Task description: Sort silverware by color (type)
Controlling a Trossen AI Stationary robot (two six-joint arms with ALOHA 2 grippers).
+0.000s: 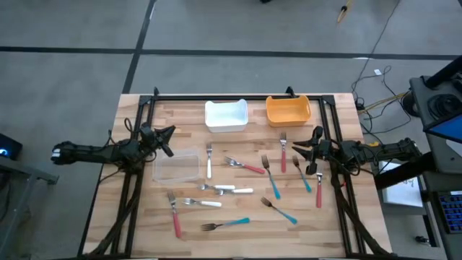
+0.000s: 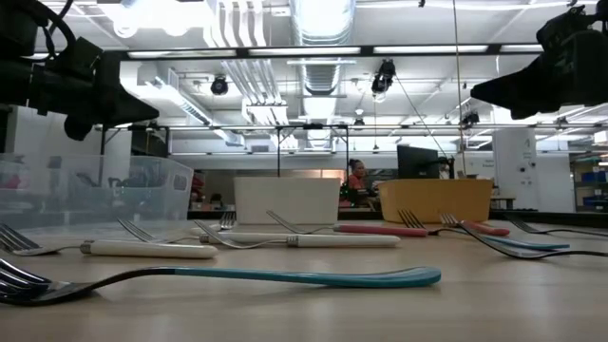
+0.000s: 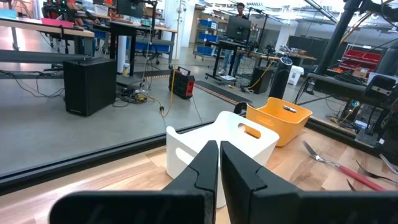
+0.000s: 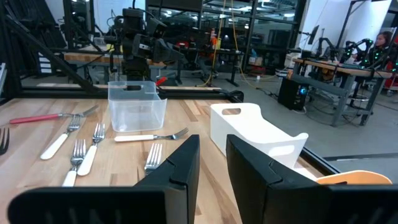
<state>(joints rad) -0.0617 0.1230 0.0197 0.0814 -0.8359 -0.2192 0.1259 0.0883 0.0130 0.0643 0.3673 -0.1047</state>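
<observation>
Forks with red, teal and white handles lie flat on the wooden table, spread over its middle and near part: a red one (image 1: 283, 153), a teal one (image 1: 271, 179), a white one (image 1: 209, 162), and a teal one (image 2: 285, 275) closest to the low camera. My left gripper (image 1: 168, 139) hovers shut above the table's left side, next to the clear bin (image 1: 175, 167). My right gripper (image 1: 315, 141) hovers above the right side, beside the red fork, its fingers a little open. Neither touches anything. In the wrist views the left gripper (image 3: 219, 163) and right gripper (image 4: 212, 163) hold nothing.
A white bin (image 1: 226, 114) and an orange bin (image 1: 288, 110) stand side by side at the table's far edge. The clear bin stands left of centre. A black frame (image 1: 238, 96) runs along the far and side edges. People sit at desks in the room beyond.
</observation>
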